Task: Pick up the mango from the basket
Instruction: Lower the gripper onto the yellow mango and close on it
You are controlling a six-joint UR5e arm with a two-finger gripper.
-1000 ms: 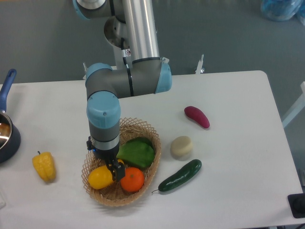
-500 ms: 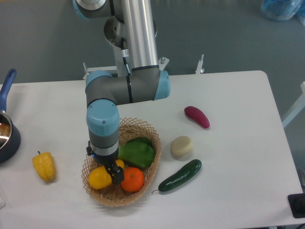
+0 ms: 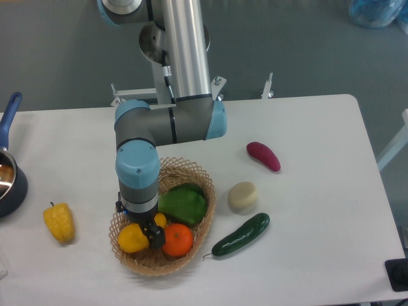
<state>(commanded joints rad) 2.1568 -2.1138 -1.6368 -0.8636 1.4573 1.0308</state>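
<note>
Arm comes straight down into the basket [image 3: 203, 220] at lower left center of frame. Gripper [image 3: 153, 233] sits on the mango [image 3: 133, 238], 1 dark finger wedged between it and the orange [image 3: 178, 240]; closure cannot be told. Green pepper [image 3: 183, 204] crowds behind.

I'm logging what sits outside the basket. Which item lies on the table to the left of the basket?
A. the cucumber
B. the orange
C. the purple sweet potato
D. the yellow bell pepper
D: the yellow bell pepper lies alone on the table left of the basket; the orange sits inside it.
</note>
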